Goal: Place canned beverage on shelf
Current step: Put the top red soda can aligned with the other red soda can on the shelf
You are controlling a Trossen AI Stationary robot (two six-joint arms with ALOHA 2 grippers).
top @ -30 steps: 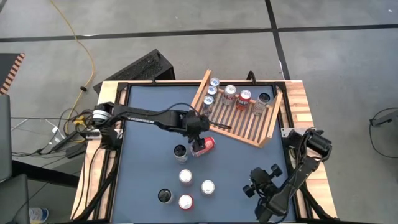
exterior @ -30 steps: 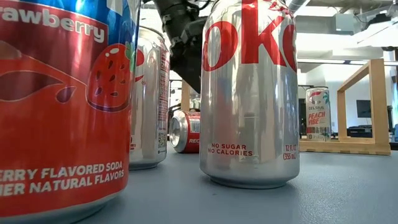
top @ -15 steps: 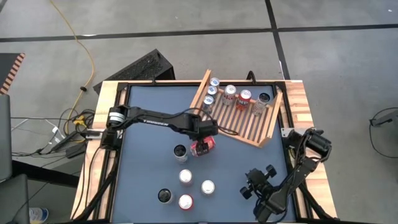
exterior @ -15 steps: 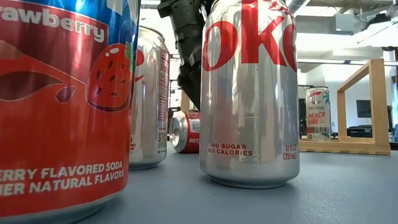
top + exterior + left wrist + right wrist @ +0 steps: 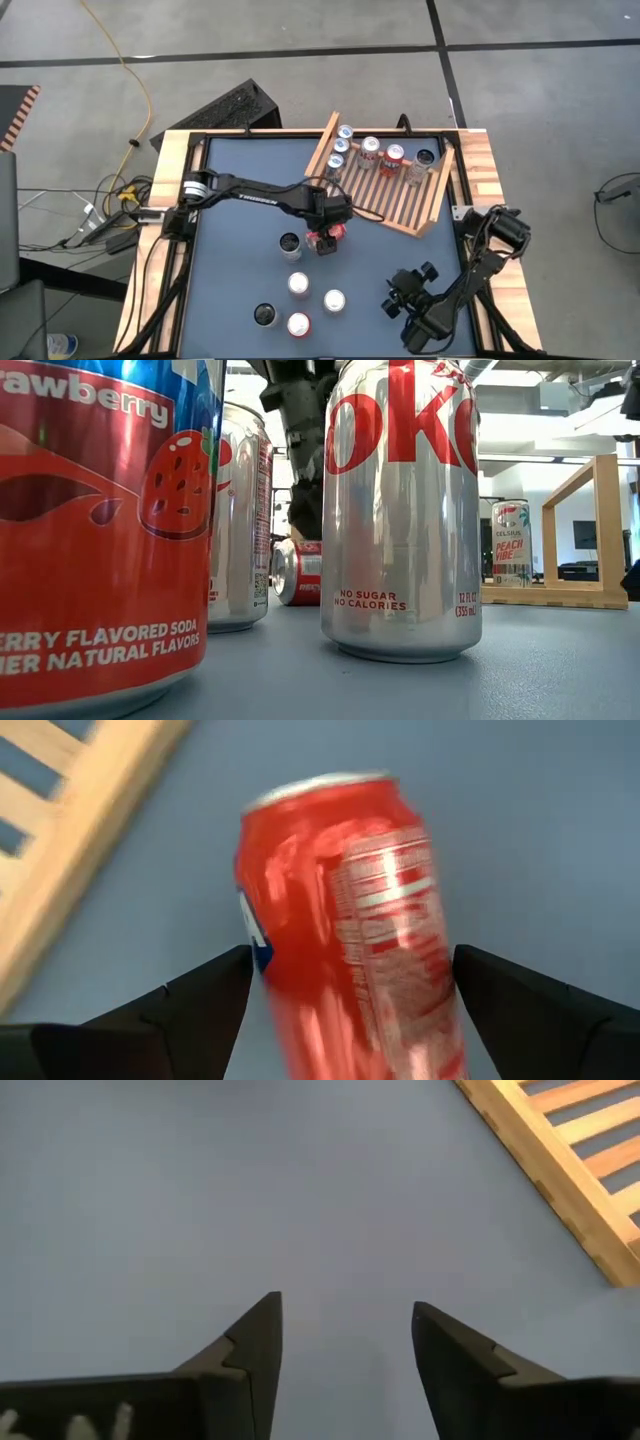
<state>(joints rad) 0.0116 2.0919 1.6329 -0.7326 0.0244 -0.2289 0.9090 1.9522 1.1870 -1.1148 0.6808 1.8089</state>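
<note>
Just beside the shelf (image 5: 385, 185), left end effector (image 5: 325, 240) straddles a toppled red can (image 5: 350, 920), fingers wide, probably not gripping yet; right end effector (image 5: 345, 1345) part-open, empty.

- The table (image 5: 235, 290) has a blue-grey top framed by a pale wooden rim.
- The shelf (image 5: 405, 205), a light slatted wooden rack, sits askew at the table's far right corner, with six cans standing along its far edge.
- A red can (image 5: 328, 236) lies on its side on the table just beside the shelf's near edge.
- A dark-topped can (image 5: 290, 243) stands close to its left.
- Four more cans (image 5: 298, 285) stand grouped near the table's front edge.
</note>
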